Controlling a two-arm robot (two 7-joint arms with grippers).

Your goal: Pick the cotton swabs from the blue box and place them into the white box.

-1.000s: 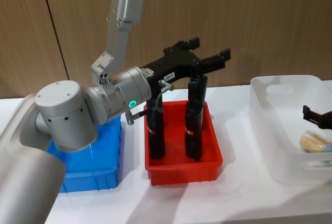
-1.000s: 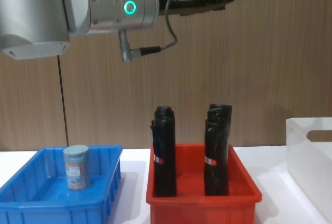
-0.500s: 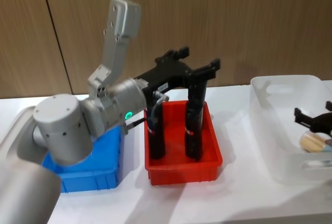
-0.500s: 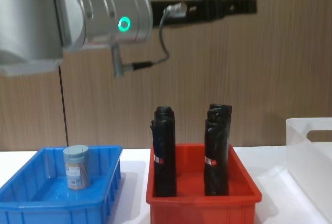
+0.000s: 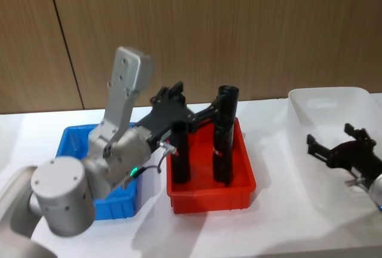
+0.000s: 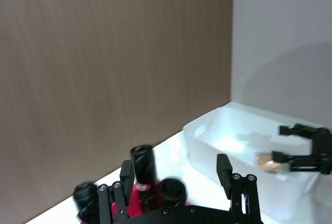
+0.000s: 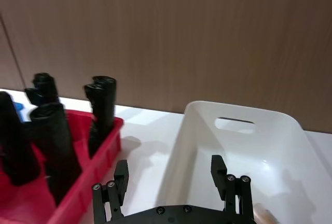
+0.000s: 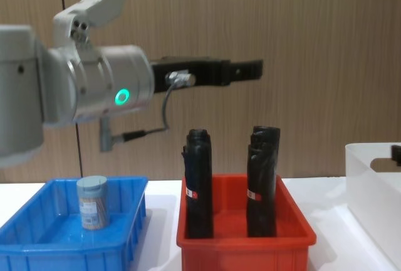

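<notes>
Left gripper (image 8: 245,70) hovering open over the red bin (image 8: 244,253)

Left gripper is reaching out level, above the four black rolls (image 8: 198,186) that are standing upright in the red bin. Its fingers (image 6: 127,175) are standing spread wide in the left wrist view, with nothing between them. Right gripper (image 5: 334,141) is hanging over the white box (image 5: 327,91) at the table's right side, fingers likewise apart and carrying nothing. One cotton swab jar (image 8: 92,202) is standing upright in the blue box (image 8: 37,249), pale lid up, near that box's middle as the chest view is showing it, well apart from both grippers. Second jar (image 6: 268,163) is lying inside the white box, its tan end peeking out just beside the right gripper's fingers; whether it is touching them I cannot tell. Blue box, red bin and white box are sitting in a row, left to right, on the white table (image 5: 268,222).
</notes>
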